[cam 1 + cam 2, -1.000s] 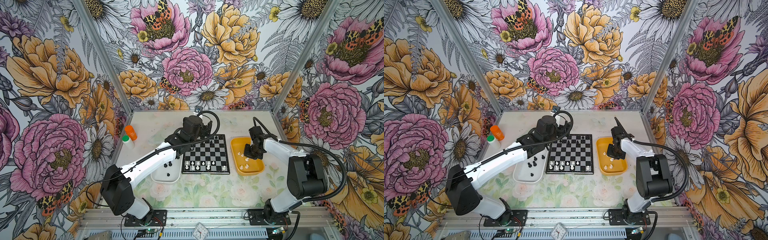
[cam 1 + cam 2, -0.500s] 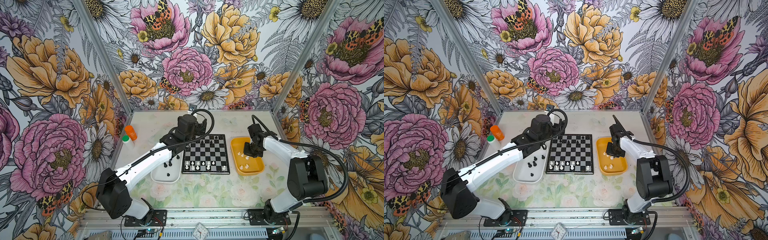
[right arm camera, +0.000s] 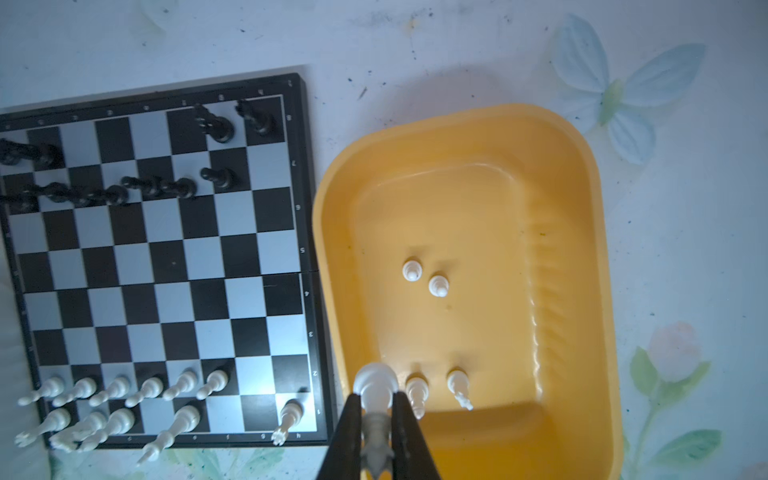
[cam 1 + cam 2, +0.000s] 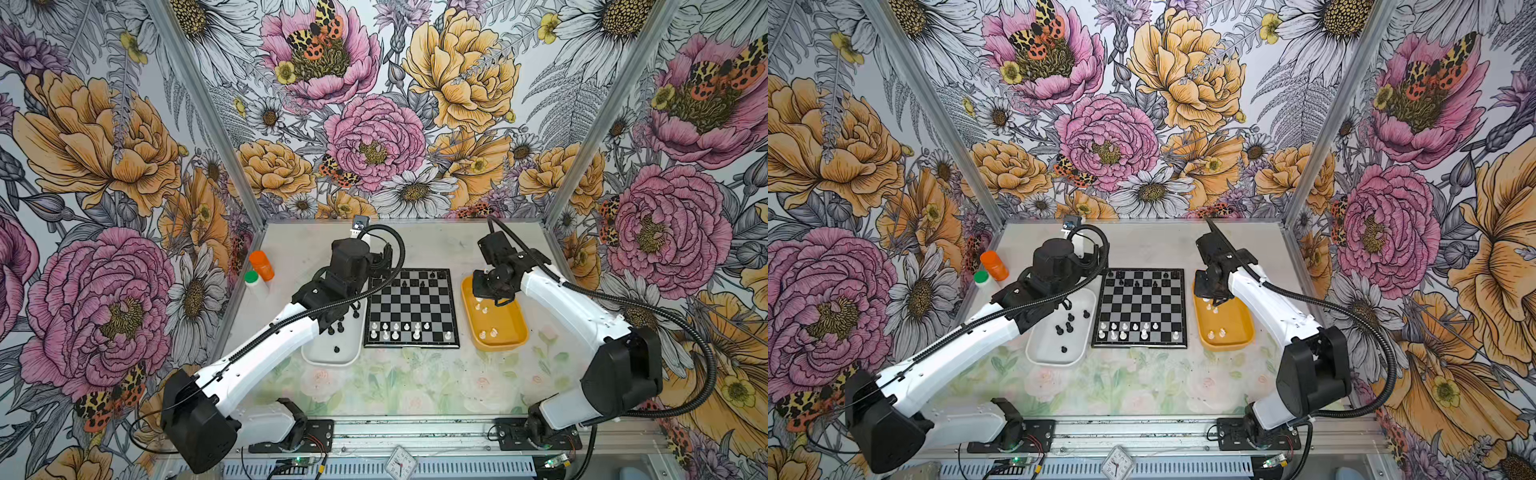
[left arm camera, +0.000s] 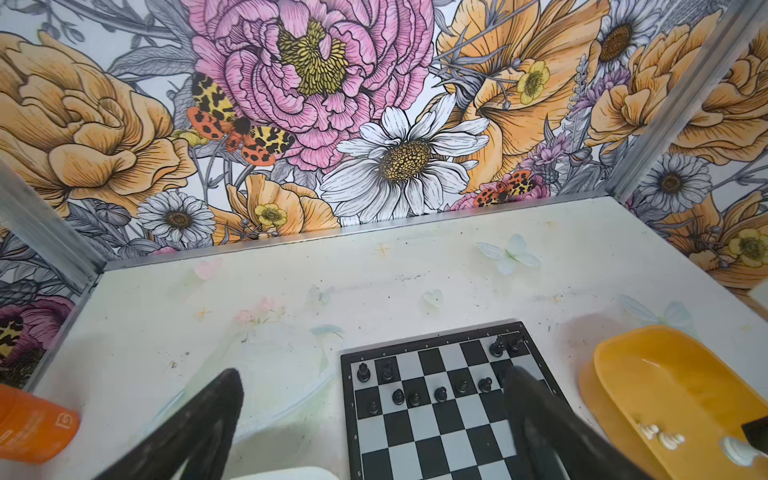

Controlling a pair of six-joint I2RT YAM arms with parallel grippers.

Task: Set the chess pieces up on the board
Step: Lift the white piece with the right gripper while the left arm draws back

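— Where the right wrist camera looks down, right gripper [image 3: 376,401] is pinching a white piece [image 3: 375,384], above the yellow tray [image 3: 573,232]. Do the top views show this?
— No. Both top views hide that piece under the wrist. They place the gripper over the tray's far end. Four loose white men [image 3: 437,286] stand in the tray.
— Left gripper [image 5: 372,376]?
— Left wrist view only: jaws spread wide, nothing between. In both top views it is tucked under its wrist, beside the board's far left corner.
— Board [image 3: 166,257]?
— Flat, mid-table, between white tray [image 4: 1046,349] and yellow tray. White pieces [image 4: 395,328] on the two near rows, black pieces [image 5: 440,392] on the two far rows. Spare black men [image 4: 1068,328] in the white tray show clearly only in the top views.
— Surface, room?
— Pale table [image 4: 415,395], faded flower print, dirt specks. Orange bottle [image 4: 262,266] and green-capped bottle [image 4: 251,278] at the left edge. Floral walls [image 4: 374,137] on three sides.
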